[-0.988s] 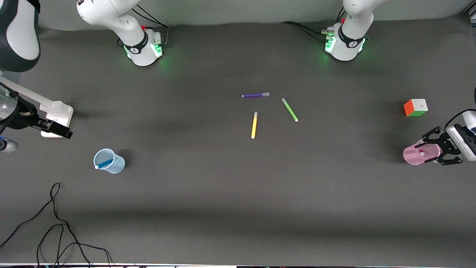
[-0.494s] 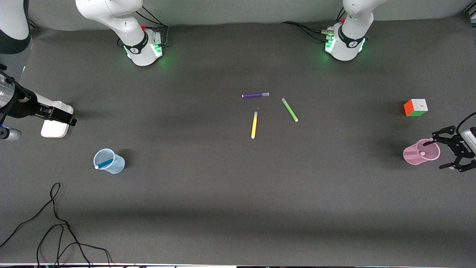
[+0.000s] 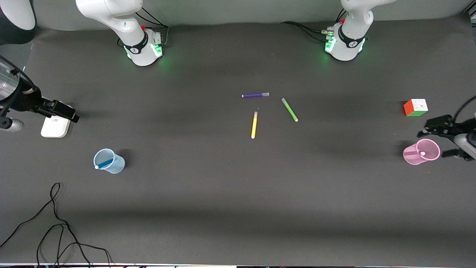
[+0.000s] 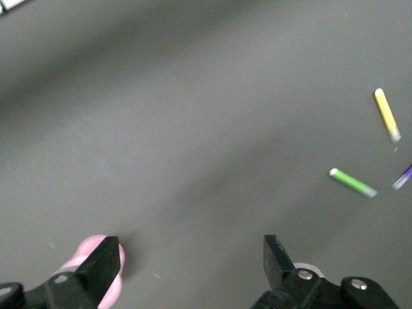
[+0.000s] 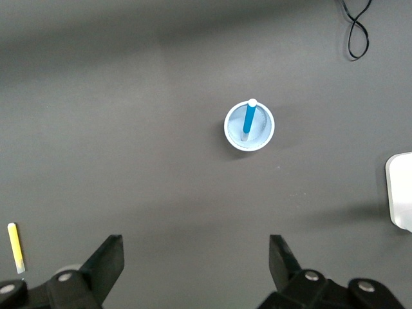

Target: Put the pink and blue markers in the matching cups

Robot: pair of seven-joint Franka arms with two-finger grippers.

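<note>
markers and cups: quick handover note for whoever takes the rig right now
Left gripper: jaws open, empty, beside the pink cup at the left arm's end of the table.
Right gripper: jaws open, empty, over the white block at the right arm's end.
Blue marker stands in the blue cup. Pink marker lies in the pink cup, white tip showing.
Done: both markers appear to be in matching cups.
Left: probably nothing but parking the arms. Purple, green and yellow pens stay on the table.
</note>
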